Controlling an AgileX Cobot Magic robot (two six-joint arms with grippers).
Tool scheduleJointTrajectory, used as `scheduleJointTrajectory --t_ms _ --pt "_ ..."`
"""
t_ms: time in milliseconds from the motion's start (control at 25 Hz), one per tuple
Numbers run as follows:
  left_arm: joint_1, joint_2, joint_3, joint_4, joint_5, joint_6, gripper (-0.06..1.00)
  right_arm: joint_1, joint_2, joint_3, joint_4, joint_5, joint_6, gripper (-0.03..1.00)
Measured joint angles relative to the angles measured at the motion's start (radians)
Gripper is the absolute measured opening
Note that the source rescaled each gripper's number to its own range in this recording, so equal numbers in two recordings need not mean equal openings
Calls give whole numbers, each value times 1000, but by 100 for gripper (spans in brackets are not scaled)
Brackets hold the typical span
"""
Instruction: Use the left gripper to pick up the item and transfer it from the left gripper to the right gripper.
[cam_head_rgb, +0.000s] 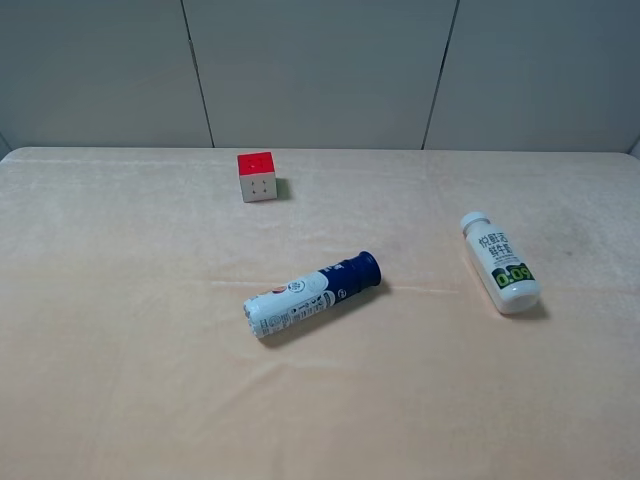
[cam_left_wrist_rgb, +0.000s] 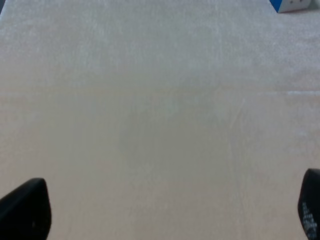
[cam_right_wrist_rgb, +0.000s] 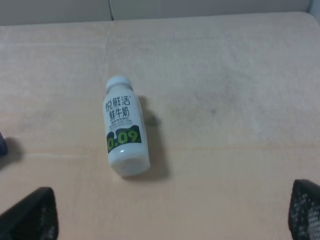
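The item, a small white bottle (cam_head_rgb: 499, 263) with a white cap, black lettering and a green-and-black band, lies on its side at the right of the beige table (cam_head_rgb: 120, 380), cap toward the far edge. It also shows in the right wrist view (cam_right_wrist_rgb: 125, 127), well ahead of the right gripper (cam_right_wrist_rgb: 172, 212), whose black fingertips (cam_right_wrist_rgb: 31, 215) stand wide apart with nothing between them. The left gripper (cam_left_wrist_rgb: 167, 210) is open and empty over bare cloth, fingertips (cam_left_wrist_rgb: 25, 210) at the frame corners. Neither arm shows in the high view.
A blue-and-white tube (cam_head_rgb: 312, 294) lies on its side at the table's middle. A red-topped cube (cam_head_rgb: 257, 177) stands toward the back left; a corner of it shows in the left wrist view (cam_left_wrist_rgb: 296, 4). A grey panelled wall (cam_head_rgb: 320, 70) runs behind the table.
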Motion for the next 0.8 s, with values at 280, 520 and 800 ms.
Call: scheduleJointTrajectory --t_ms 280,520,800 --pt "0 0 0 1 0 0 98 0 -1 0 3 0 0 100" --pt "0 0 0 2 0 0 98 0 -1 0 3 0 0 100" --pt "0 0 0 2 0 0 98 0 -1 0 3 0 0 100"
